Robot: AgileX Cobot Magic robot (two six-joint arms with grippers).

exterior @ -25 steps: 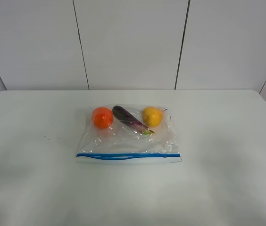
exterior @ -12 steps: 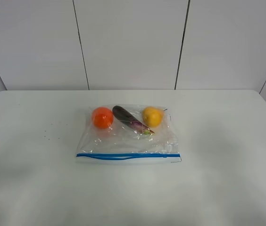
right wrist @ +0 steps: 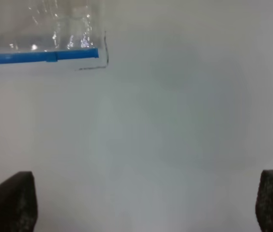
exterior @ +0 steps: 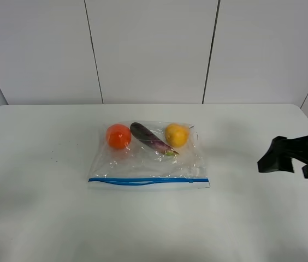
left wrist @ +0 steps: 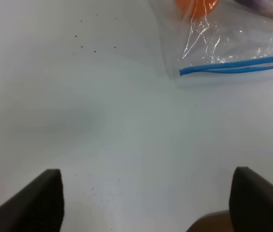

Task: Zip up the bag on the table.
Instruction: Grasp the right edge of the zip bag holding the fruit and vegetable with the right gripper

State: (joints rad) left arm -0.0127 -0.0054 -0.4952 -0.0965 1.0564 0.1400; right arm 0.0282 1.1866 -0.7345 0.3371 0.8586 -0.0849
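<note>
At centre of the counter point(exterior: 45, 207), bag point(exterior: 146, 158) lying flat, zip edge point(exterior: 143, 180) at 6 o'clock, my right end effector point(exterior: 275, 157) at 3 o'clock, well apart, fingers spread wide, empty, left end effector point(left wrist: 146, 195) likewise.

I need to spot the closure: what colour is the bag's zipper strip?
Blue; the zipper strip on the bag shows best in the exterior high view.

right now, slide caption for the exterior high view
Bag of produce on the table, open right gripper to its right
</note>
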